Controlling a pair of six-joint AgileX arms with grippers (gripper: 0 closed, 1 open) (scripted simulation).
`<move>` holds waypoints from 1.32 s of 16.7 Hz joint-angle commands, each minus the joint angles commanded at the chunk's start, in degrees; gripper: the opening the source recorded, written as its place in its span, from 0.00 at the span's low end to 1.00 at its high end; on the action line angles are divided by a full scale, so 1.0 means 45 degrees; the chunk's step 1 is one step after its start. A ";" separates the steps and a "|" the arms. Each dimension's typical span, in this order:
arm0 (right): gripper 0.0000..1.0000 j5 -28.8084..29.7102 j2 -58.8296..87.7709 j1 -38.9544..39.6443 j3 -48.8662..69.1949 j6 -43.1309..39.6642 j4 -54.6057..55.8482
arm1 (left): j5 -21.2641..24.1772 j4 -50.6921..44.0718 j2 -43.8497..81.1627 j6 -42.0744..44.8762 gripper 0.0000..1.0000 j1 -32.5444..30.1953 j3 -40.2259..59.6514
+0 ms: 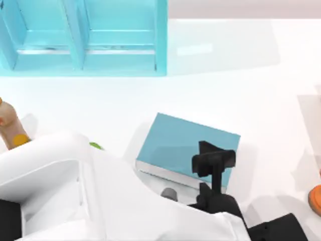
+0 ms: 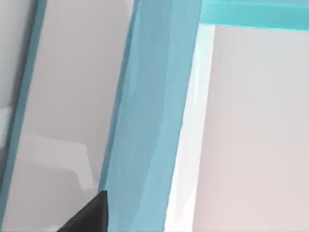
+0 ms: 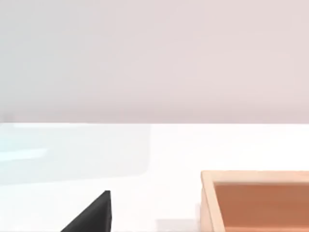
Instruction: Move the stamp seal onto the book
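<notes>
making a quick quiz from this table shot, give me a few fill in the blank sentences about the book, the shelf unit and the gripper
1. The cover of the book is coloured ____.
2. In the top view, a black gripper hangs over the book's ____ side.
3. The light-blue shelf unit stands at the table's far ____ corner.
4. In the right wrist view, a wooden box rests on the ____.

Missing words: teal-blue; right; left; table
</notes>
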 joint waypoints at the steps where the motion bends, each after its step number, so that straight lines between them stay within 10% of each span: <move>1: 1.00 0.0000 0.0000 0.0000 0.0000 0.0000 0.0000 | -0.0088 -0.1234 0.0032 -0.1066 1.00 -0.0330 0.0161; 11: 1.00 0.0000 0.0000 0.0000 0.0000 0.0000 0.0000 | -0.0669 -0.9592 0.0151 -0.8240 1.00 -0.2593 0.1015; 22: 1.00 0.0000 0.0000 0.0000 0.0000 0.0000 0.0000 | -0.0277 -0.8555 -0.1183 -0.6494 1.00 -0.1410 0.0570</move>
